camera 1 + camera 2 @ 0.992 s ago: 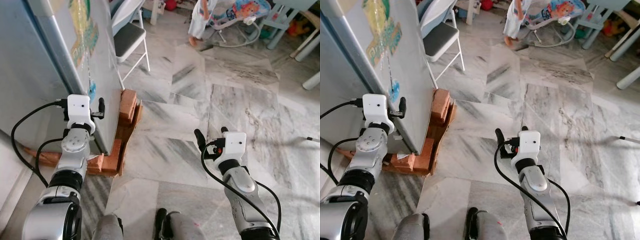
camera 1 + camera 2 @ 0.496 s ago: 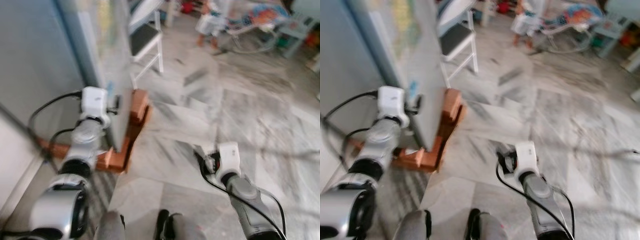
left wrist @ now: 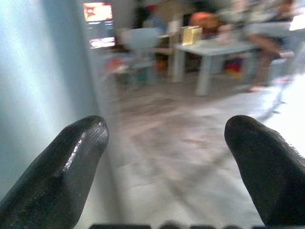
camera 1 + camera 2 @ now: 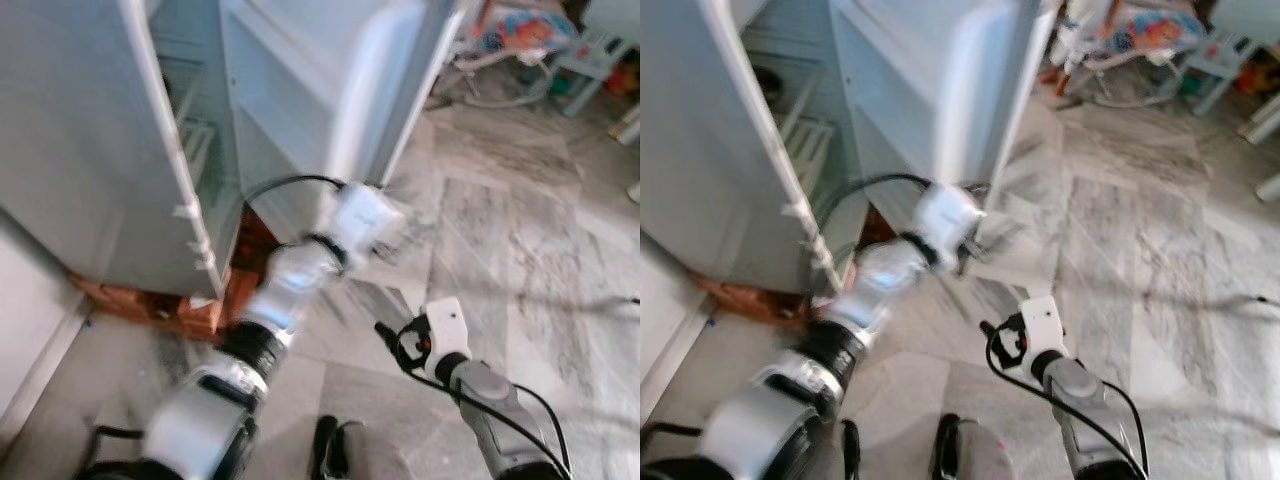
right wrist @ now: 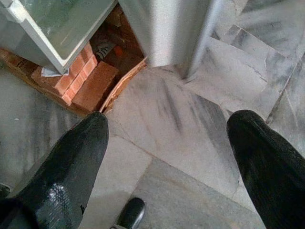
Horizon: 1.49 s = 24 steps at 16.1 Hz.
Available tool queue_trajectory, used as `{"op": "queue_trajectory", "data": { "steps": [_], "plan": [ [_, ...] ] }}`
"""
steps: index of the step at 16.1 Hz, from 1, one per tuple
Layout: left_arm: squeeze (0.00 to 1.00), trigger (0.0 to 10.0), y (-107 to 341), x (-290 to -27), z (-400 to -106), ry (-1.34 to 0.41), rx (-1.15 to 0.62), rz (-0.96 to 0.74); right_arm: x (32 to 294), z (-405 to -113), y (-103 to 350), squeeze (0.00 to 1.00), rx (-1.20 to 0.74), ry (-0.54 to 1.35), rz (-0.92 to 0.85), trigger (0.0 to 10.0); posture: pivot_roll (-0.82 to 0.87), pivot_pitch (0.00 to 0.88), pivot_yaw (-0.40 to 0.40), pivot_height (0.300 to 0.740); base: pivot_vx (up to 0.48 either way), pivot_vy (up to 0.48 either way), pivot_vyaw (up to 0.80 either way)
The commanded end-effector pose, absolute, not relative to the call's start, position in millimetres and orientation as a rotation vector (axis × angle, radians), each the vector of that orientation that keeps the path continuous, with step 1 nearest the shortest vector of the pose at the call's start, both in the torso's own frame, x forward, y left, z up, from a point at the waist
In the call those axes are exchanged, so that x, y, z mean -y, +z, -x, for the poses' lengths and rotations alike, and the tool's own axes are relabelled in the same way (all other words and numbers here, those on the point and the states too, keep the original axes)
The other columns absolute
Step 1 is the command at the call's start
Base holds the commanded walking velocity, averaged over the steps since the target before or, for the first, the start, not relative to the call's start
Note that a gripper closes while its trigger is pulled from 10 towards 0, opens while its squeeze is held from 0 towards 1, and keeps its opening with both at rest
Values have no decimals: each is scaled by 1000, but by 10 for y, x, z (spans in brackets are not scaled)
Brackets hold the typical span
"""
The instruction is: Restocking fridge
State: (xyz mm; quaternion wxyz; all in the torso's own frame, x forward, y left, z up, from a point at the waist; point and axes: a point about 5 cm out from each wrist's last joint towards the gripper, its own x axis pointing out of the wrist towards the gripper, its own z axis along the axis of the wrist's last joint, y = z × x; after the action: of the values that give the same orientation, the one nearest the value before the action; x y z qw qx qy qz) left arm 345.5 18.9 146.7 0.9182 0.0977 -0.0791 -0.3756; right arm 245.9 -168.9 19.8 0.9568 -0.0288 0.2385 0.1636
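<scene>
1. The fridge (image 4: 90,150) stands on the robot's left with its door (image 4: 330,90) swung open, so the pale inner side of the door faces the camera and wire shelves (image 4: 800,140) show inside the cabinet.
2. The marble floor (image 4: 500,220) spreads ahead and to the right, grey-veined.
3. Red bricks (image 5: 88,83) prop up the fridge base (seen clearly in the right wrist view, beside a curved wooden strip).
4. The left arm reaches forward and across, blurred, its white wrist block (image 4: 365,215) just beside the lower edge of the open door.
5. The left gripper (image 3: 167,157) has its two fingers spread wide with nothing between them; past them lie a pale table and chairs, out of focus.
6. The right gripper (image 5: 167,162) hangs low over the floor, fingers likewise parted and empty, near the fridge's foot.
</scene>
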Motion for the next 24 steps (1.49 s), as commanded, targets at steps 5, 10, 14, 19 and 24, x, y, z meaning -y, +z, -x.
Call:
{"op": "queue_trajectory", "data": {
  "steps": [5, 10, 14, 19, 24],
  "plan": [
    [0, 10000, 1115, -1170, -3366, -451, 75, -219, 1746, -2546, 354, 0, -362, 256, 41, 10000, 92, 151, -111, 740, 0, 0, 0],
    [0, 10000, 778, -1750, -2737, -238, -17, -186, 1667, -2664, 505, 0, -255, 213, -10, 10000, 127, 160, -120, 740, 0, -139, 0],
    [0, 10000, 831, -1735, -2707, -214, -18, -173, 1605, -2765, 573, 0, -222, 212, -26, 10000, 132, 155, -126, 740, 0, -384, -328],
    [0, 10000, 827, -1652, -2646, -252, -37, -192, 1555, -2782, 588, 0, -204, 215, -19, 10000, 127, 164, -120, 740, 0, -442, 0],
    [0, 10000, 856, -1620, -2679, -257, -24, -202, 1555, -2793, 617, 0, -176, 216, -6, 10000, 122, 165, -120, 740, 345, -269, 0]
  ]
}}
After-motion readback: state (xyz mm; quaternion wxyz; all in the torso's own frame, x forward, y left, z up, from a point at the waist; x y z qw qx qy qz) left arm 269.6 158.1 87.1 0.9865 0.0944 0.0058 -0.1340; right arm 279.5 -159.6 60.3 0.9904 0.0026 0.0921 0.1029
